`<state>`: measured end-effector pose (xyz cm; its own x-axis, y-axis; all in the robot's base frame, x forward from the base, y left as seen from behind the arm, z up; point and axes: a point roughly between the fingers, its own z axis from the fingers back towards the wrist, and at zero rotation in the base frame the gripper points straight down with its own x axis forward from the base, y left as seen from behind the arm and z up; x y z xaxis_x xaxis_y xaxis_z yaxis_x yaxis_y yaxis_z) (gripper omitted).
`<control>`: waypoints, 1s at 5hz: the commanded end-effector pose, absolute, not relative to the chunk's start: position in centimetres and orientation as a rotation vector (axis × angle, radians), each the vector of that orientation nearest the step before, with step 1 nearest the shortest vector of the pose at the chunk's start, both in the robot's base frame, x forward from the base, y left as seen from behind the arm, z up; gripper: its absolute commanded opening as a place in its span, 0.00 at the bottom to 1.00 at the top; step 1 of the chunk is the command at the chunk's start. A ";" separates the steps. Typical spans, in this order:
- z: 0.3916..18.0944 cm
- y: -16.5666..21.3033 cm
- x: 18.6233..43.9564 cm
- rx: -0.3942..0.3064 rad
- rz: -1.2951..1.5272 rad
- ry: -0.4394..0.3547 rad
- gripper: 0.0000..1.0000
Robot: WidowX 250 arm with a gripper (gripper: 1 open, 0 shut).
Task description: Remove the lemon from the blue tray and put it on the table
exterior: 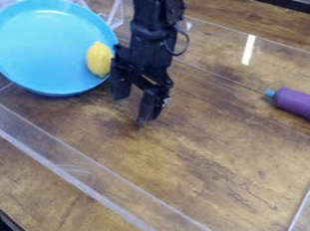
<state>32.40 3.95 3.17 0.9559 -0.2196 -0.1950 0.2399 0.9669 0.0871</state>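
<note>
The lemon (99, 58) is a small yellow oval lying at the right rim of the blue tray (33, 46), a large round sky-blue dish tilted at the upper left. My gripper (134, 99) hangs on a black arm just right of the lemon, over the dark brown wooden table (187, 145). Its two fingers point down and stand apart, open, with nothing between them. The left finger (118, 87) is close to the tray's rim, a little below and right of the lemon.
A purple elongated object (301, 104) lies at the right edge of the table. Clear plastic walls (67, 159) run along the front left and around the work area. A bright glare streak (248, 49) sits on the wood at the upper right.
</note>
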 end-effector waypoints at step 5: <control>6.6 6.7 33.6 0.140 -0.183 0.079 1.00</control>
<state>32.86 5.89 4.37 0.9679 -0.1919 -0.1623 0.2104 0.9719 0.1059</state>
